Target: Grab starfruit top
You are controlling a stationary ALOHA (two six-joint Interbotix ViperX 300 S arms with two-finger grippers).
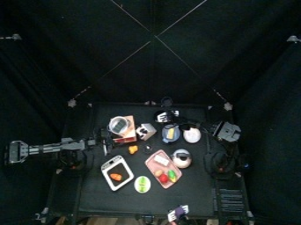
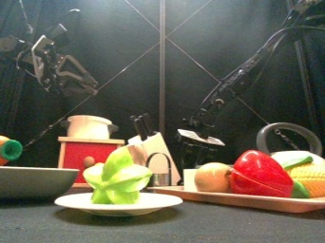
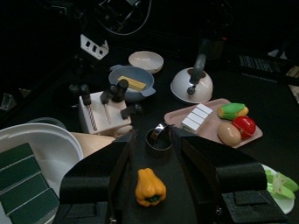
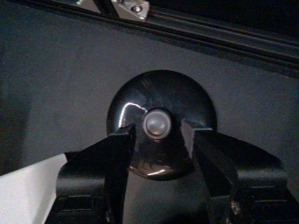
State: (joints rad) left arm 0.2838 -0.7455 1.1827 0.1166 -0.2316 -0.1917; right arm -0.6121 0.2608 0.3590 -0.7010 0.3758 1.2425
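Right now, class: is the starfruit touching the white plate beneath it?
Touching. The front view shows the starfruit sitting directly on the white plate, no gap under it.

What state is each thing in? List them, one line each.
starfruit: standing on the white plate, not gripped.
left gripper: open, holding nothing, raised above the table.
right gripper: open, its jaws either side of the black lid's knob.
red pepper: lying on the tray, untouched.
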